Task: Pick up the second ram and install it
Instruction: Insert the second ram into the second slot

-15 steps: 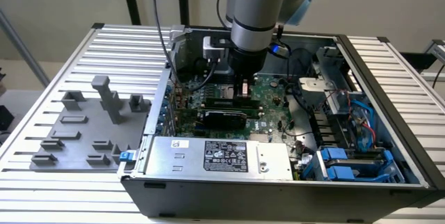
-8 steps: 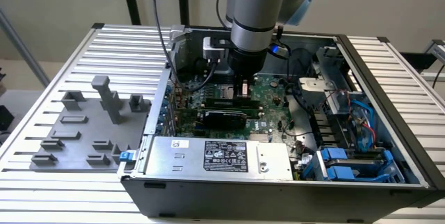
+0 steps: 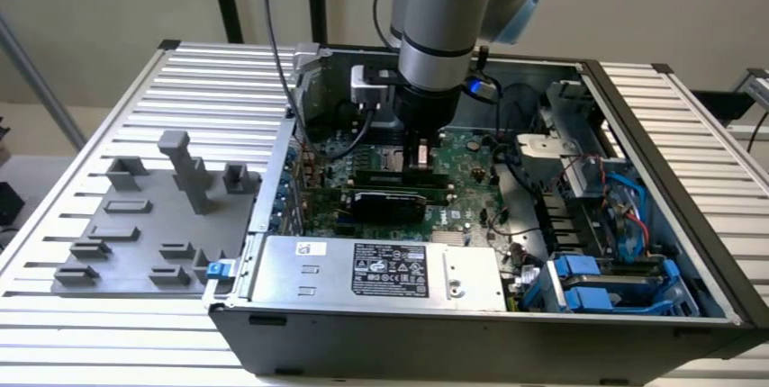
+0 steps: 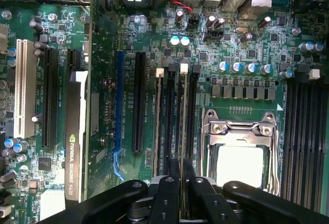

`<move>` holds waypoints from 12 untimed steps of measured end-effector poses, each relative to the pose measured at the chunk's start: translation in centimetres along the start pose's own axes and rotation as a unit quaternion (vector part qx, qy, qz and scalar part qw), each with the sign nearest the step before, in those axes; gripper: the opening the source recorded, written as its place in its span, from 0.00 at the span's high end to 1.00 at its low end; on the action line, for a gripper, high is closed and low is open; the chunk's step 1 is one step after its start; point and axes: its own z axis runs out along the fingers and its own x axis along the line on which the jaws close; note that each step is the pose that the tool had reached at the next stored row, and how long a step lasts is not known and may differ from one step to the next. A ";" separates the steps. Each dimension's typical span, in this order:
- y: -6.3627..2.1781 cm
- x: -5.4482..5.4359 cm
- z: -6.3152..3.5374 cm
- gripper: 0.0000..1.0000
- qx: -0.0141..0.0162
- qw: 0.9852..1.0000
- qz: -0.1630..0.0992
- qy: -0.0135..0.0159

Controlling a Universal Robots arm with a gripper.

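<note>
Ribbed table [image 3: 121, 90], open computer case [image 3: 673, 315], motherboard [image 4: 247, 44]

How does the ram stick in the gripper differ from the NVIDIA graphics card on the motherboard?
The second ram is clamped in the gripper; the NVIDIA graphics card stands with nothing gripping it. The second ram shows as a very thin edge-on strip; the NVIDIA graphics card is much thicker. The NVIDIA graphics card's black edge bears a printed label; the second ram's edge shows none. Both stand on edge over the motherboard, running parallel.
</note>
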 end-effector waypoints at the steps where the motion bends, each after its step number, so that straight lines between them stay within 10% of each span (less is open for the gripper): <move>1: 0.00 0.0 0.02 0.86 0.000 1.000 0.000 0.000; 12: -0.01 0.0 0.20 0.86 0.000 1.000 0.000 0.000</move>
